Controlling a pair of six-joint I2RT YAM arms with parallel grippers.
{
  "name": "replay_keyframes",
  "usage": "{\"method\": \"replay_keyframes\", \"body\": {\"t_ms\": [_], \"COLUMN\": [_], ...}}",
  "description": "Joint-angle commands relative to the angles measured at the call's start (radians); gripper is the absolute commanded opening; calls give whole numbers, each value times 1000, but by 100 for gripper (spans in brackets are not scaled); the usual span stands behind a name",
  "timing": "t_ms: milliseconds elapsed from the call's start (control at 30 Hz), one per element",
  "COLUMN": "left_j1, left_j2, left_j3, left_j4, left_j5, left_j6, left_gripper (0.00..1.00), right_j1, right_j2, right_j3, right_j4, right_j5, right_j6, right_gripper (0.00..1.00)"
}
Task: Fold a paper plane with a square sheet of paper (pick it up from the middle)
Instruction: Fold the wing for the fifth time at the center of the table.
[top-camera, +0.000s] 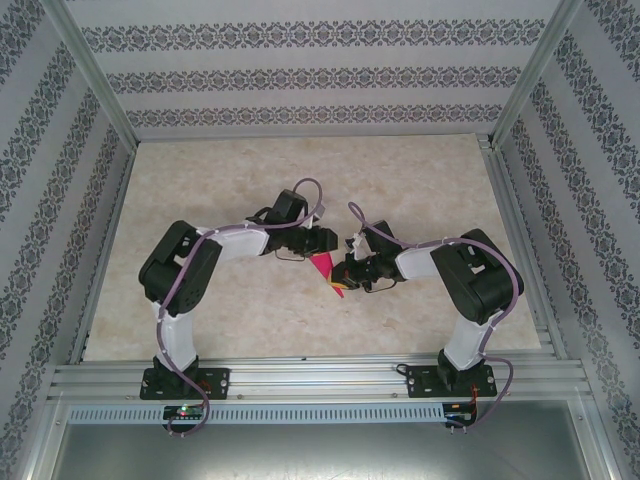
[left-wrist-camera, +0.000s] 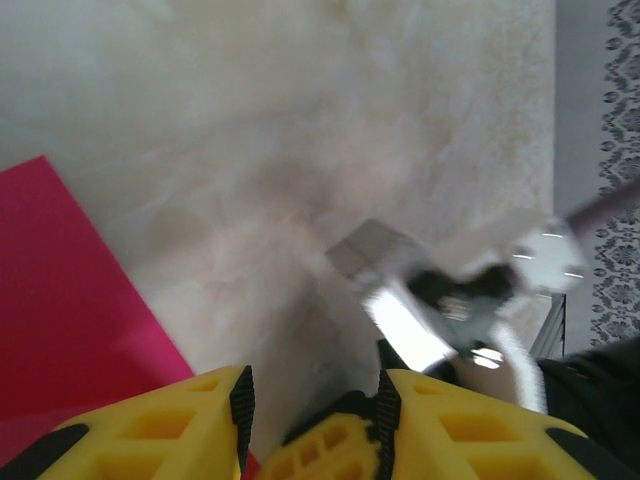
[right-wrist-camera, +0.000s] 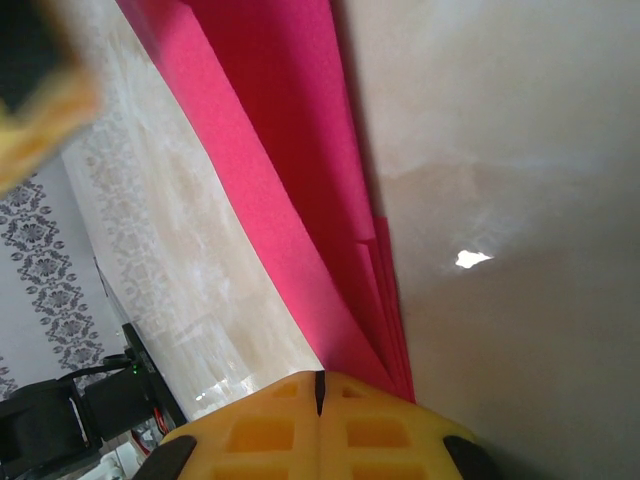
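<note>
Magenta-pink square sheet of paper (top-camera: 322, 264): no longer flat, already creased into several stacked layers with long straight folds, narrowing toward a point. Sits mid-way over the beige marbled tabletop (top-camera: 200, 180), between both arms. Pinched at its layered edge by the right gripper (right-wrist-camera: 320, 385), yellow fingers pressed together. Left gripper (left-wrist-camera: 312, 395) spread, nothing between the fingers, pink paper just beside it. Judged past the early folds; probably wing folds and final shaping left, exact stage unclear.
</note>
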Motion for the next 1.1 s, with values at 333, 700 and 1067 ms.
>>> {"method": "replay_keyframes", "body": {"t_ms": [333,700,1067], "left_j1": [8,7,11], "left_j2": [113,115,119], "left_j3": [-27,-26,-38], "left_j4": [-8,-13,-20], "left_j5": [-84,-68,-81], "left_j6": [-4,-19,-48], "left_gripper": [38,38,35], "right_j1": [-17,28,36], "right_j2": [-118,-55,74], "right_j3": [-46,82,26], "right_j4": [-89,-27,-52], "right_j5": [50,63,102], "right_j6": [68,143,103], "right_gripper": [0,0,2]}}
